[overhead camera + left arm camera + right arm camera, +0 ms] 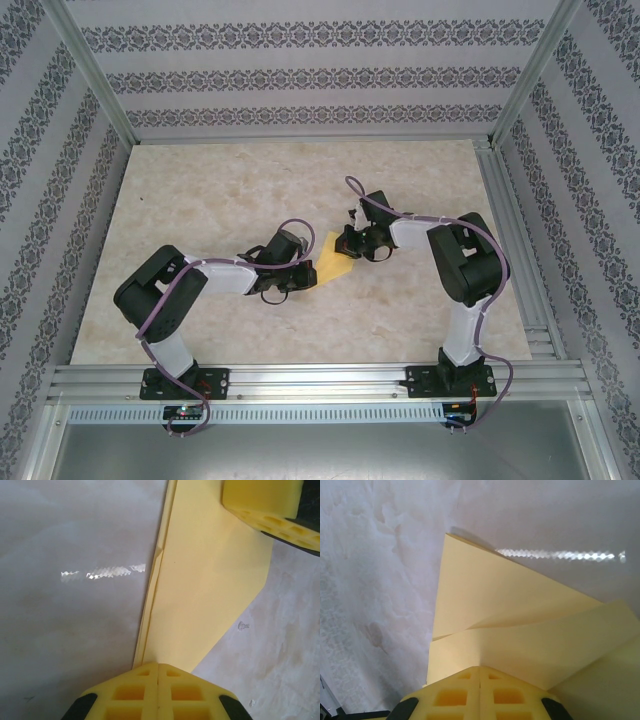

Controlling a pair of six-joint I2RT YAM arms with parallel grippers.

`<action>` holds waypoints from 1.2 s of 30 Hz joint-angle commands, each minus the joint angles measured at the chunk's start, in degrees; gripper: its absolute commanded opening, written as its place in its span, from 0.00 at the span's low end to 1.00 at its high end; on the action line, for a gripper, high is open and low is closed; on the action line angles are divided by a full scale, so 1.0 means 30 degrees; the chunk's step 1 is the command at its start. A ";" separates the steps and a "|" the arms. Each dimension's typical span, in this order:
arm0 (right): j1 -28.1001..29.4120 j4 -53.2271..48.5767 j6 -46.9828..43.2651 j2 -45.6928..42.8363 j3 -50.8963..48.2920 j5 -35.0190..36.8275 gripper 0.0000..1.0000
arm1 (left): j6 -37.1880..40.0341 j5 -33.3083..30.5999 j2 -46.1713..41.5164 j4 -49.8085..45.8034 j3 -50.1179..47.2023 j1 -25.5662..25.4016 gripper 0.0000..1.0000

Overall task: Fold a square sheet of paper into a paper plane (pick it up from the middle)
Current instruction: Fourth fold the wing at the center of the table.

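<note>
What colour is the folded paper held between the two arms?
The paper is plain pale yellow. The left wrist view shows it best.

Pale marbled table (200,200), a folded yellow sheet of paper (335,265) near its middle, contact unclear

The square sheet of paper (335,262) was plain pale yellow, folded into a smaller, angular shape of stacked layers with sharp creases. It sat at about the middle of the table (200,200), low over the marbled top, and one corner cast a thin shadow there. One triangular flap lay slantwise across another layer. The left gripper (158,667) pinched one edge, pads closed together. The right gripper (479,670) pinched the opposite edge likewise.
</note>
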 commanded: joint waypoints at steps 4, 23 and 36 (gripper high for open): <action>-0.1242 0.0119 -0.1161 0.0864 0.1231 0.0779 0.05 | 0.0022 -0.0171 0.1197 -0.3656 -0.0934 0.0086 0.04; 0.0168 0.0465 -0.0262 -0.3206 -0.0586 0.0548 0.08 | 0.0185 0.0023 0.1468 -0.3587 -0.0450 0.0086 0.04; 0.2185 0.1449 0.0207 -0.1081 -0.1192 0.0166 0.05 | 0.0201 -0.0031 0.1628 -0.3954 -0.0202 0.0086 0.04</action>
